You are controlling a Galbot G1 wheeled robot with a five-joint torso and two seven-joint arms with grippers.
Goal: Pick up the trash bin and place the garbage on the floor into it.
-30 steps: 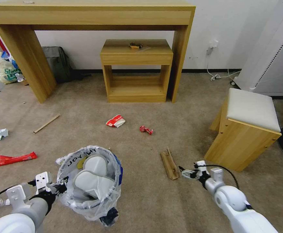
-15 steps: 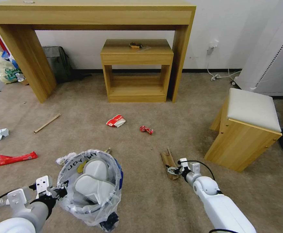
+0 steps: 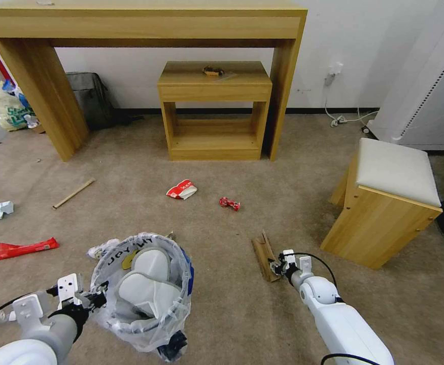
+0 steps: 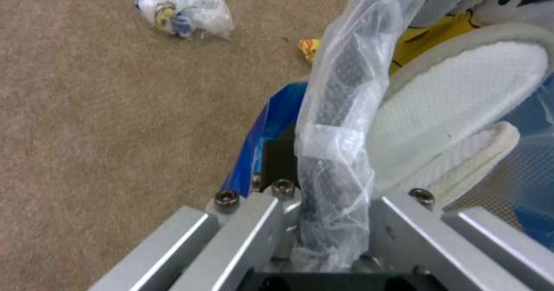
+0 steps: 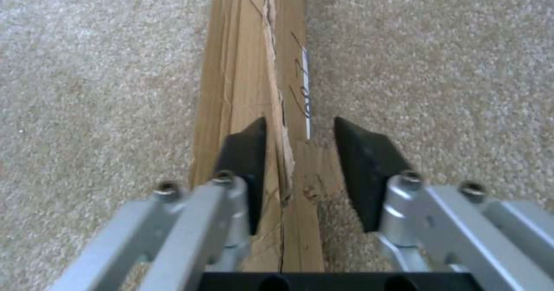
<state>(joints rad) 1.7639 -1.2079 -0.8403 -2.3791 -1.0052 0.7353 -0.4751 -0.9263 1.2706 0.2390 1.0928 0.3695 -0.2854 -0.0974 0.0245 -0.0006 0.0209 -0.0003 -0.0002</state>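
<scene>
Bin (image 3: 145, 299), bag-lined, two slippers inside, rim clamped by left gripper (image 3: 94, 300); right gripper (image 5: 295, 152), parted, straddles cardboard strip (image 5: 254, 83) on carpet (image 3: 232, 314).

- Left arm reached in low from the near left; left gripper (image 3: 100, 298) was clamped on the trash bin (image 3: 145, 324) rim.
- Right arm extended forward and down; right gripper (image 3: 274, 265) stood parted, its fingers (image 5: 245, 152) straddling the cardboard strip (image 5: 254, 79).
</scene>
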